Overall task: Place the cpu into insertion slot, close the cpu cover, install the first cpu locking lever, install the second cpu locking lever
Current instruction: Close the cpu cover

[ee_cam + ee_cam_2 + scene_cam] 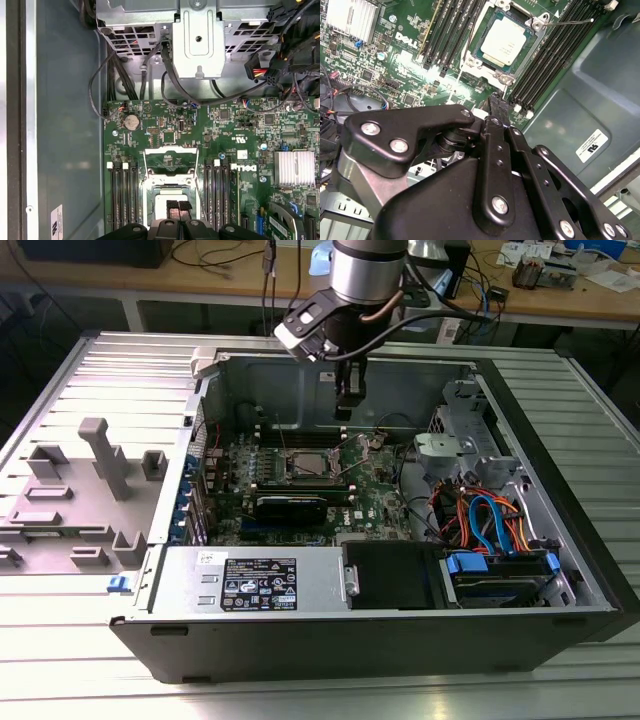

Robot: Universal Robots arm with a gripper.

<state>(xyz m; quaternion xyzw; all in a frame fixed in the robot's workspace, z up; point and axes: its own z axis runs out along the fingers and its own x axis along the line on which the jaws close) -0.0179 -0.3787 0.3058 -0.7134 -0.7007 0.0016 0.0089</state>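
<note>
CPU (506,42), a flat square chip with a silvery top, is seen seated in the insertion slot (148,195), so the first step of the task is judged done. The slot is set in the green motherboard (225,130), between two banks of long black memory slots (122,195).

In the first wrist view the CPU cover (170,149), a thin metal frame with a square window, appears swung back off the slot, and board is seen through its window. That is judged to be why the chip's top is left exposed. A thin wire locking lever (570,22) is seen sticking out across the memory slots, apparently unlatched, which would let the cover stand free.

The gripper (178,205) is held above the slot without touching it. Its black fingertips are pressed together with nothing between them, a pose suited to pushing a part rather than carrying one. Everything is housed in an open computer case (350,645) laid on its side.
</note>
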